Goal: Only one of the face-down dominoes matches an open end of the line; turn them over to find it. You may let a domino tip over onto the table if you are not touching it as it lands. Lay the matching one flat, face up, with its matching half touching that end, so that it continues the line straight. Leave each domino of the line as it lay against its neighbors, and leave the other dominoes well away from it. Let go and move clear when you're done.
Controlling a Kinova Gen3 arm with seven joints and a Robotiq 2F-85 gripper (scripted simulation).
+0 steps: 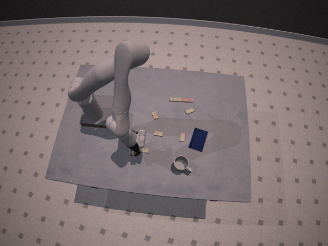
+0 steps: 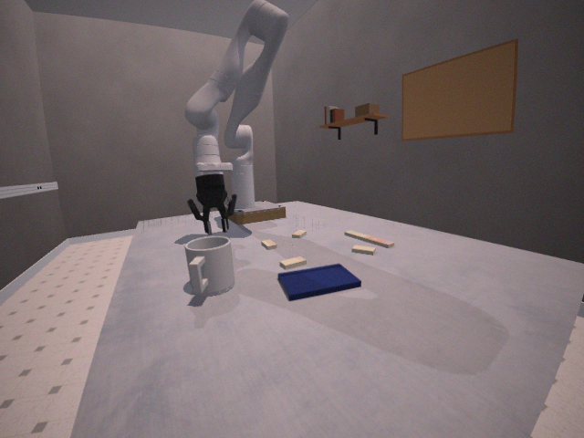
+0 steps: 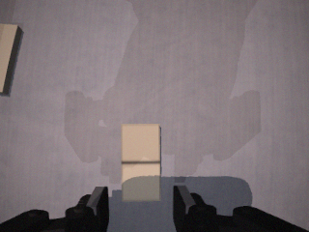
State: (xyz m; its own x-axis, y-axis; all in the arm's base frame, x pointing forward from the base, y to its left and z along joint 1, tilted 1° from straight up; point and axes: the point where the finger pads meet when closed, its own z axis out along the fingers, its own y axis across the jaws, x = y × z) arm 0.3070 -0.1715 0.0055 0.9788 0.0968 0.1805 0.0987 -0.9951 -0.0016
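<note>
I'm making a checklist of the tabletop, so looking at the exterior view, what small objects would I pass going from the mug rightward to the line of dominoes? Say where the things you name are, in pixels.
Mug (image 1: 181, 163) (image 2: 210, 265), domino nearest the mug's right (image 2: 268, 245), then the line of dominoes (image 1: 181, 99) (image 2: 369, 238); the loose dominoes and blue book between overlap sideways, so I left them out.
</note>
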